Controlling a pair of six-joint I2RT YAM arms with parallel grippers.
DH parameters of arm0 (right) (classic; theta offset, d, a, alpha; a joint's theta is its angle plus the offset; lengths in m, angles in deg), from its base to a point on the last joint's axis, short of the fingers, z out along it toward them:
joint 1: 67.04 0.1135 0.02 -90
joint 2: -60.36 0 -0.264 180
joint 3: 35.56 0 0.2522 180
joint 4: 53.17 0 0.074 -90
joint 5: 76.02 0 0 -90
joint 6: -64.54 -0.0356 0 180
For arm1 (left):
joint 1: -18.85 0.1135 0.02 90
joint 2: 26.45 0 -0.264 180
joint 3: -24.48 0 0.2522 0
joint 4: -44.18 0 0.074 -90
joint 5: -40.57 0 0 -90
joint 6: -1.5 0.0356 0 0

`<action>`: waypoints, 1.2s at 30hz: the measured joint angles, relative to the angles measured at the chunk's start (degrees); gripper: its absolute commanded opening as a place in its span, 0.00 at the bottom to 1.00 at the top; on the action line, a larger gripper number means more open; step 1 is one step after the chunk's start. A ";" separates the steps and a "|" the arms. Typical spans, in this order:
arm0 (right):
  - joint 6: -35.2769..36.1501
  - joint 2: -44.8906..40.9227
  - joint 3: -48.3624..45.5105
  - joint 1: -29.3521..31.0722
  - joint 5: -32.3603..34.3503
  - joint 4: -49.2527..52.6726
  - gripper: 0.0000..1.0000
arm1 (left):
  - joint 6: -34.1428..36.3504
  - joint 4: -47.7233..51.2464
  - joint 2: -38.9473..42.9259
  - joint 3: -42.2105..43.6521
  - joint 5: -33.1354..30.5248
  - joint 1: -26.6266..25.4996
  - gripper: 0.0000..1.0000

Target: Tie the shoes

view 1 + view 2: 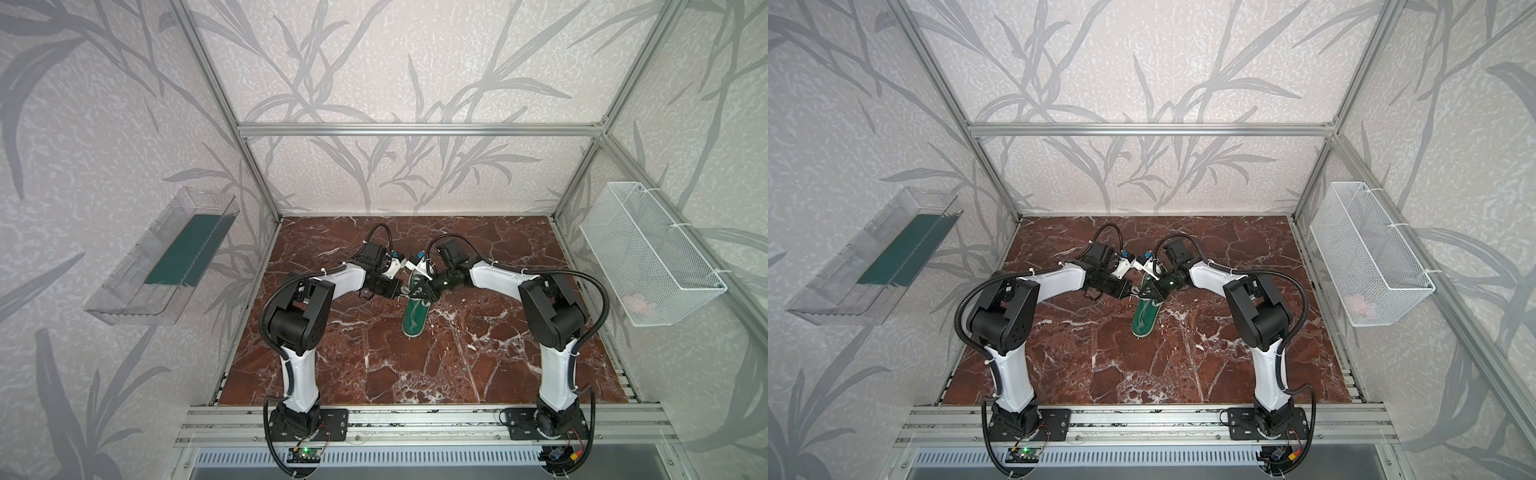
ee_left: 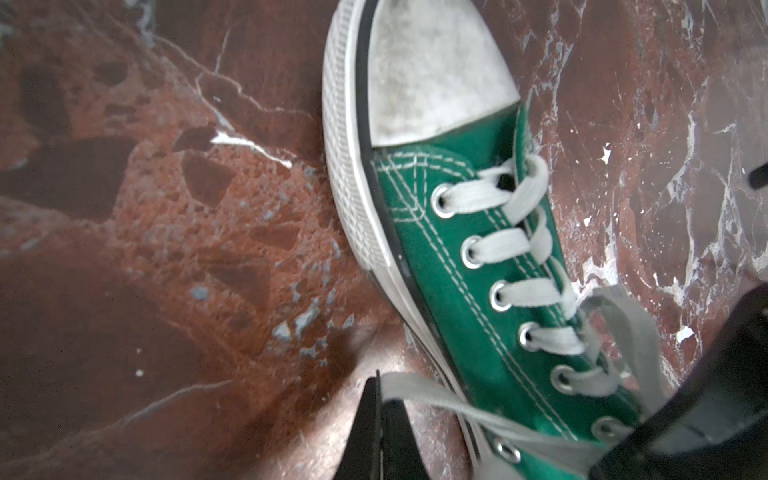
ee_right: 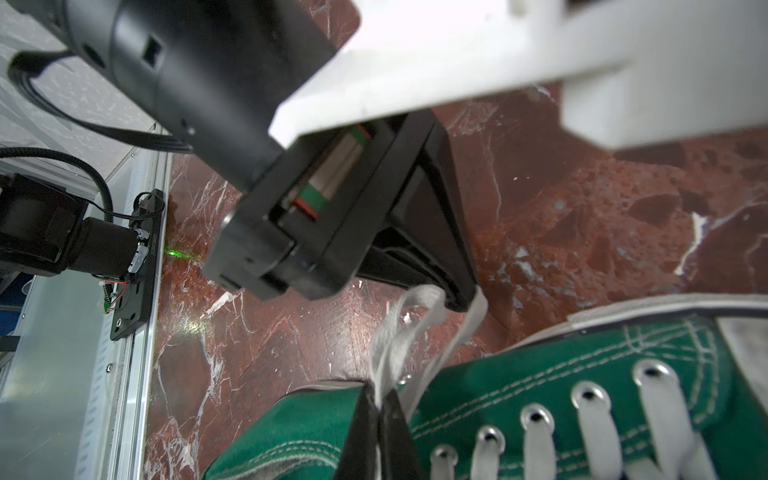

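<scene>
Left jaws: held shut by the left gripper (image 2: 379, 395) on a flat white lace (image 2: 432, 395), just beside the sole edge of the small green canvas low-top sneaker (image 2: 453, 291).
Right jaws: pinched shut by the right gripper (image 3: 376, 411) on a folded white lace strand (image 3: 395, 340), directly over the sneaker's green side.
Gripper tips: seen close together in both top views, above the sneaker's laced part.
Sneaker: set upright on its sole between the two arms; its scuffed white rubber toe cap (image 2: 432, 70) is shown in the left wrist view.
Tabletop: a red-brown marble-patterned tabletop (image 1: 478, 353) is seen under the sneaker.
Walls: a clear plastic bin (image 1: 120, 286) and a white wire basket (image 1: 648, 249) are mounted well apart from the sneaker, on opposite sides.
</scene>
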 measured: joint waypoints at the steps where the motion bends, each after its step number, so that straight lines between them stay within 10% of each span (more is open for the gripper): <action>1: 0.63 0.00 0.00 0.00 -0.15 0.13 0.00 | 0.24 0.15 -0.22 -0.46 0.22 0.00 0.00; 12: 8.57 -0.63 -0.70 0.68 -1.01 4.76 0.00 | 2.08 2.10 -0.76 -2.82 3.19 -0.11 0.00; 21: 11.06 -1.99 -0.90 2.05 2.08 7.23 0.38 | 3.23 2.03 -0.74 -2.82 4.35 -1.18 0.00; 36: 5.11 -12.22 -9.14 0.63 5.57 1.16 0.46 | 5.29 1.09 -0.50 -2.82 4.28 -1.27 0.00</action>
